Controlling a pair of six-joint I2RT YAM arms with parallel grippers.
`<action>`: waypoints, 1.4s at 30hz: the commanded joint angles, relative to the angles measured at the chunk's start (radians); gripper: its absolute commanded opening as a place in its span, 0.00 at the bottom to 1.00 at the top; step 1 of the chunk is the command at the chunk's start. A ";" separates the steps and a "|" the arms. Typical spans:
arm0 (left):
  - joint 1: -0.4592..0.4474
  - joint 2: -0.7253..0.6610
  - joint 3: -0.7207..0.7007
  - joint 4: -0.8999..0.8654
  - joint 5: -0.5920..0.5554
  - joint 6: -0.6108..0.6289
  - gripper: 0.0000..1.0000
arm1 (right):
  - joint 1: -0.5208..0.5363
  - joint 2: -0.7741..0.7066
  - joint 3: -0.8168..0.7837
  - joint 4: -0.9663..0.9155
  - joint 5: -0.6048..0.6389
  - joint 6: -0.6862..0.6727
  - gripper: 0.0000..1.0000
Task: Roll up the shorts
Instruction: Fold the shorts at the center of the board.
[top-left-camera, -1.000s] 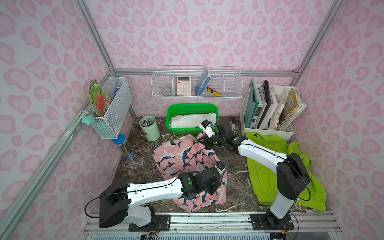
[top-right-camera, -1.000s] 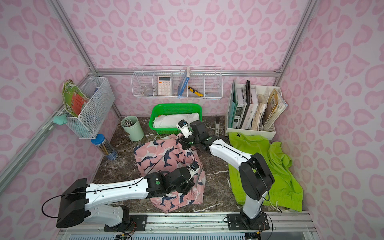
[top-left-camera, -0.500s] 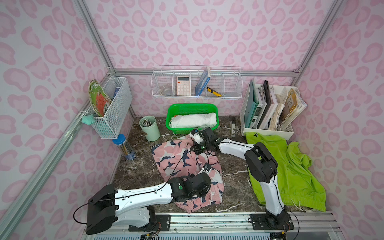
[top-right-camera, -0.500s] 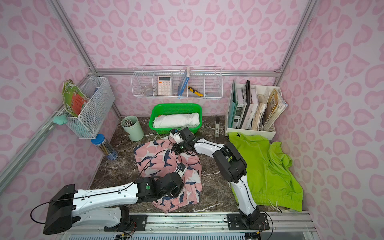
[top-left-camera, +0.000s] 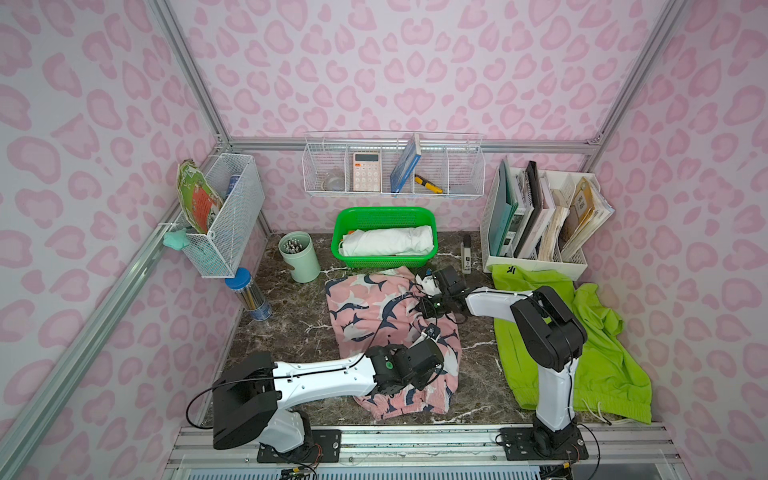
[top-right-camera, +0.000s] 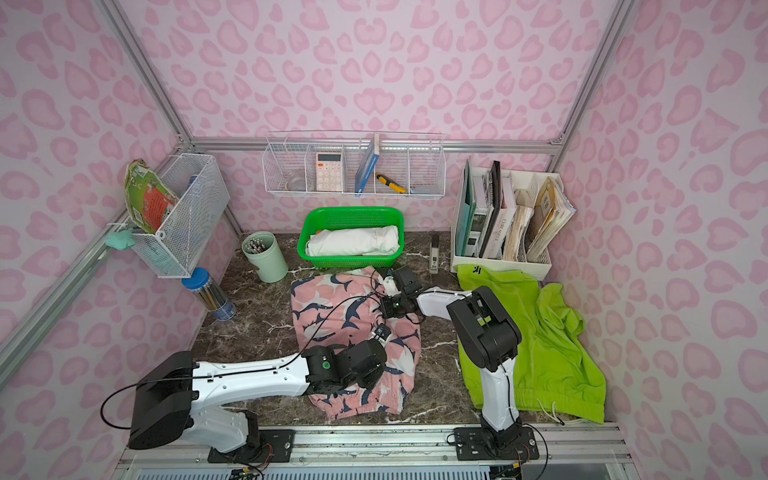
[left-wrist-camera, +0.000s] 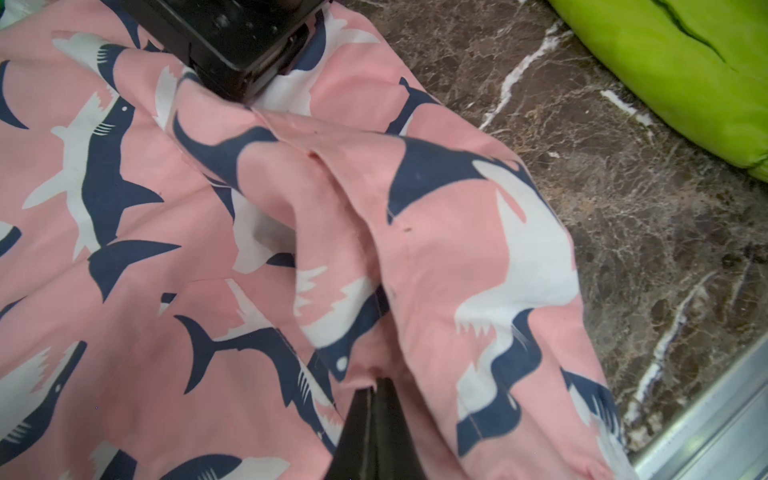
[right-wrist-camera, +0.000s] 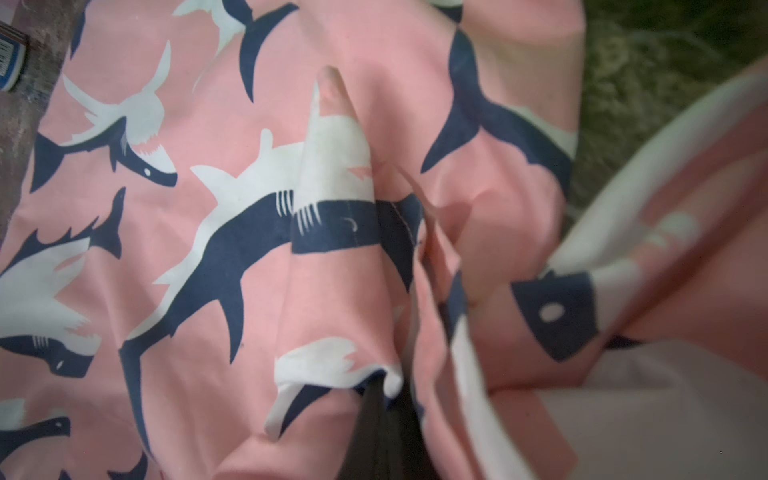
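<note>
Wrist views show what the top views hide: left claw (left-wrist-camera: 376, 401) and right claw (right-wrist-camera: 380, 405) each pinched together on a fold of the pink shark-print cloth shorts (top-left-camera: 365, 303). These lie mid-way across the dark marble desk (top-left-camera: 286, 336). The lime green cloth shorts (top-left-camera: 615, 374) lie beside them, apart from both claws.

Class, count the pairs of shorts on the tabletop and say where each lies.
2. The pink shark-print shorts lie mid-table; the lime green shorts lie beside them, before the file holder. The white roll in the green basket could be another; unclear.
</note>
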 joint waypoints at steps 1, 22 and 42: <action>0.000 0.044 0.035 0.050 0.057 0.048 0.00 | -0.048 -0.062 -0.083 -0.011 0.058 -0.010 0.00; 0.001 0.056 0.141 0.067 0.071 0.123 0.00 | -0.238 -0.447 -0.136 -0.162 0.149 -0.109 0.00; 0.001 -0.206 -0.077 -0.001 -0.257 -0.053 0.00 | 0.094 -0.079 0.518 -0.340 0.162 -0.173 0.00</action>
